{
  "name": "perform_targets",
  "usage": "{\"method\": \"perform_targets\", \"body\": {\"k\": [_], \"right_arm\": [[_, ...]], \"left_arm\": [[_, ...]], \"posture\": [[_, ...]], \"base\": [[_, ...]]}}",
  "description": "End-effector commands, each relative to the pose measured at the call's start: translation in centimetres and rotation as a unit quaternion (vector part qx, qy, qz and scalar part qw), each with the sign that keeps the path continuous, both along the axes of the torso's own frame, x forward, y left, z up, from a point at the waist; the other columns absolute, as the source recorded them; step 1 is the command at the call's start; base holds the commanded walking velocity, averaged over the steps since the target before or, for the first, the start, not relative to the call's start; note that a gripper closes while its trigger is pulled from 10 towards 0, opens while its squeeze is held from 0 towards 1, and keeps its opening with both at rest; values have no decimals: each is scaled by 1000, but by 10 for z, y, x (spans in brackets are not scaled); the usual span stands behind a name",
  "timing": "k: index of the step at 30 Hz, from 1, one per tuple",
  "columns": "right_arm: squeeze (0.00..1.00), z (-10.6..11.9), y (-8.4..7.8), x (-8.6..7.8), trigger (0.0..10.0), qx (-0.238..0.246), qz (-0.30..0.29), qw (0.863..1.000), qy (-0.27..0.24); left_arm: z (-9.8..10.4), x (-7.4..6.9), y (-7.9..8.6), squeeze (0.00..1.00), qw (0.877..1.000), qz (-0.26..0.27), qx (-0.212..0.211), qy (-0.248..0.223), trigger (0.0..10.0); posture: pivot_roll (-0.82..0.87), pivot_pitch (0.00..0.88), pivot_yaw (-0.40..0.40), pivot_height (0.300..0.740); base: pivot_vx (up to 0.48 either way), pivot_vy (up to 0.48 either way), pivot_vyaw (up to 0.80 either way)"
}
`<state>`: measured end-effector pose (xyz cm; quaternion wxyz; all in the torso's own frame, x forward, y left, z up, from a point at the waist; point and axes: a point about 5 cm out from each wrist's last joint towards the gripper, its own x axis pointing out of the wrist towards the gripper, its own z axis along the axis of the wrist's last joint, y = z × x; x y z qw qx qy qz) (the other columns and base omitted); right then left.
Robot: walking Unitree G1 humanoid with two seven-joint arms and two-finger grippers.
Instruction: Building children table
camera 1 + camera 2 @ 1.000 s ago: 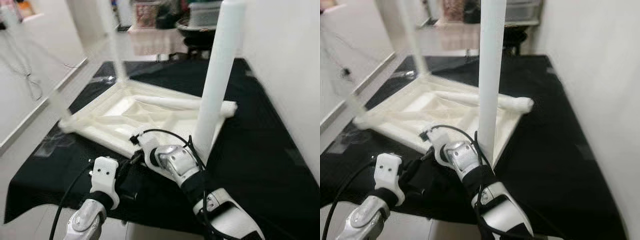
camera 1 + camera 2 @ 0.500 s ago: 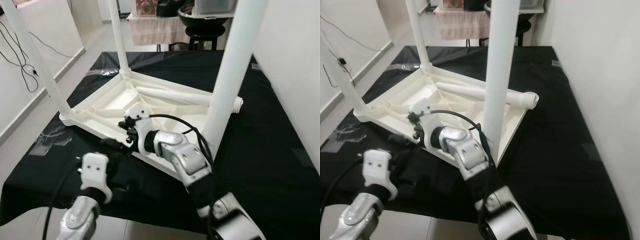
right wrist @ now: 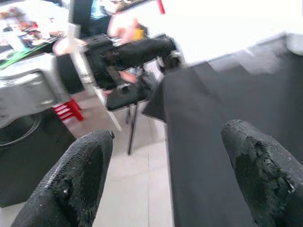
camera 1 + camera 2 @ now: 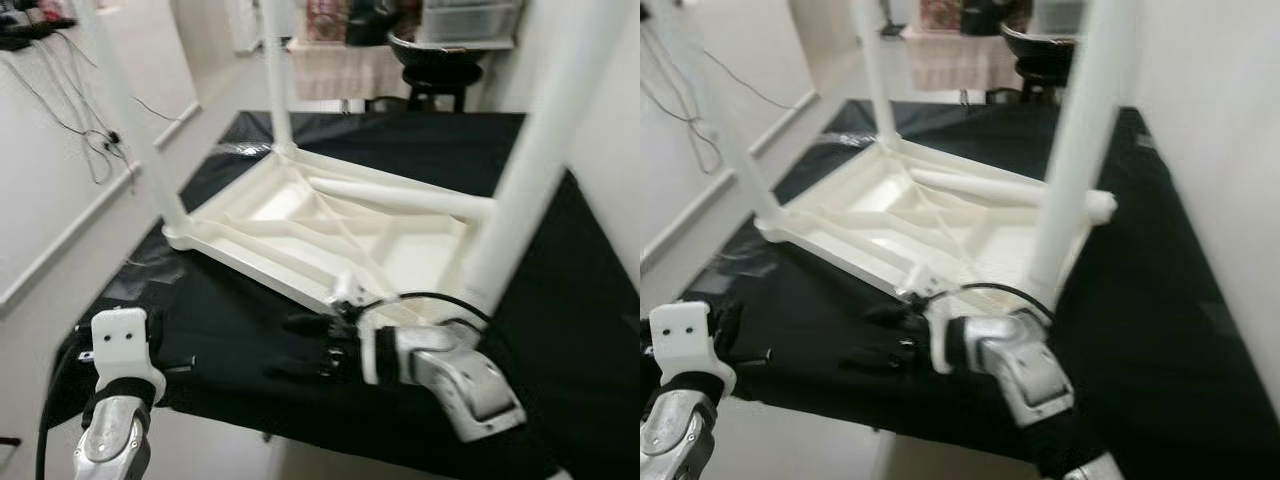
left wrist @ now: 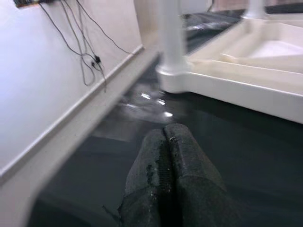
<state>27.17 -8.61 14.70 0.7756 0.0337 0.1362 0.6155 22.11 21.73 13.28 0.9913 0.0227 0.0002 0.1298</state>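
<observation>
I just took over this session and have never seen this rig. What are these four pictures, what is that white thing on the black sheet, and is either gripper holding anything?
The two wide pictures come from the humanoid's head camera, looking down at a black cloth on a work table. On it lies a white children's table, upside down, with three legs standing up and a fourth leg lying loose inside its frame. The other two pictures come from cameras on the wrists. The left gripper is shut on nothing, low over the cloth near a table corner. The right gripper is open and empty, stretched across the cloth just in front of the table's near edge.
</observation>
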Motion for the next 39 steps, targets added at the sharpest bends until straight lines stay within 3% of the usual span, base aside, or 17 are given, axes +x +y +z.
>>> {"method": "perform_targets", "body": {"k": [1, 4, 7, 8, 9, 10, 11, 12, 14, 16, 20, 25, 30, 32, 35, 37, 39], "right_arm": [[0, -4, -15, -9, 10000, 2, 19, 1000, 15], [0, -9, -59, -20, 10000, -43, 37, 998, 30], [0, -9, -72, -21, 10000, -59, 34, 997, 35], [0, -9, -91, -20, 10000, -82, 24, 996, 39], [0, -9, -91, -20, 10000, -82, 24, 996, 39], [0, -8, -111, -22, 10000, -117, 18, 992, 42], [0, -8, -111, -22, 10000, -117, 18, 992, 42], [0, -8, -136, -26, 10000, -177, 13, 983, 46], [0, -8, -136, -26, 10000, -177, 13, 983, 46], [0, -1, -181, -39, 10000, -280, 13, 958, 64], [0, 3, -192, -44, 10000, -304, 14, 950, 71], [0, 20, -230, -62, 10000, -369, 3, 924, 101], [0, 27, -240, -52, 10000, -382, -46, 919, 82], [0, 43, -240, -26, 10000, -333, -118, 935, 18], [0, 49, -238, -19, 10000, -311, -131, 941, -4], [0, 64, -218, -10, 10000, -239, -110, 964, -47], [0, 64, -218, -10, 10000, -239, -110, 964, -47]], "left_arm": [[-3, -2, 4, 0, 1000, -1, 19, 12, 10000], [-2, -1, -4, 0, 999, -31, 21, 7, 10000], [-2, -1, -6, 0, 999, -40, 19, 5, 10000], [-1, -1, -8, 0, 999, -49, 19, 4, 10000], [-1, -1, -8, 0, 999, -49, 19, 4, 10000], [-1, -1, -11, 0, 998, -59, 16, 4, 10000], [-1, -1, -11, 0, 998, -59, 16, 4, 10000], [-1, -1, -14, 0, 997, -70, 15, 3, 10000], [-1, -1, -14, 0, 997, -70, 15, 3, 10000], [-2, -2, -20, 0, 996, -92, 14, 4, 10000], [-2, -2, -21, 0, 995, -99, 13, 4, 10000], [-4, -5, -25, 0, 993, -114, 10, 6, 10000], [-4, -3, -26, 0, 993, -118, 10, 6, 10000], [-3, -2, -27, 0, 993, -121, 12, 4, 10000], [-3, -2, -27, 0, 993, -121, 12, 4, 10000], [-3, -1, -27, 0, 992, -124, 14, 3, 10000], [-3, -1, -27, 0, 992, -124, 14, 3, 10000]], "posture": [[-30, 83, 34, 740], [-32, 83, 34, 740], [-34, 84, 34, 740], [-36, 85, 34, 740], [-36, 85, 34, 740], [-39, 87, 33, 740], [-39, 87, 33, 740], [-42, 90, 27, 740], [-42, 90, 27, 740], [-46, 96, 21, 740], [-46, 96, 21, 740], [-74, 105, 15, 740], [-75, 103, 16, 740], [-70, 101, 18, 740], [-70, 101, 18, 740], [-68, 98, 19, 740], [-68, 98, 19, 740]], "base": [[0, 0, 0], [0, 0, 0], [0, 0, 0], [0, 0, 0], [0, 0, 0], [0, 0, 0], [0, 0, 0], [0, 0, 0], [0, 0, 0], [0, 0, 0], [0, 0, 0], [0, 0, 0], [0, 0, 0], [0, 0, 0], [0, 0, 0], [0, 0, 0], [0, 0, 0]]}}
